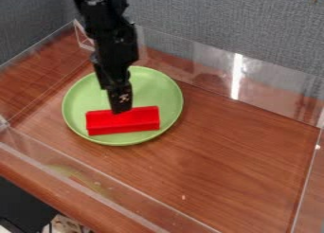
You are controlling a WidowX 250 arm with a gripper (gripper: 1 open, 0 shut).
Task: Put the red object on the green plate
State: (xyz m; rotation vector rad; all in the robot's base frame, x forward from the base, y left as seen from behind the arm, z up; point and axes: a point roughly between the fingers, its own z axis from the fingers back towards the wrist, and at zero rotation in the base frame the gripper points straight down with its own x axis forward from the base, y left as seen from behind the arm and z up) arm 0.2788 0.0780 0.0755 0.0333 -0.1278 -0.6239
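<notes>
In the single camera view, the green plate (123, 106) is seen resting on a wooden tabletop (228, 152) enclosed by clear plastic walls (241, 71). The red object (123, 121) is contained in the plate, laid flat across the part of the plate nearest the camera, wholly within the rim. The black gripper (120, 105) is pointed straight down over the plate, its tip placed just above the red object's upper edge, near the plate's middle. Its jaws are closed together, and nothing is held between them.
</notes>
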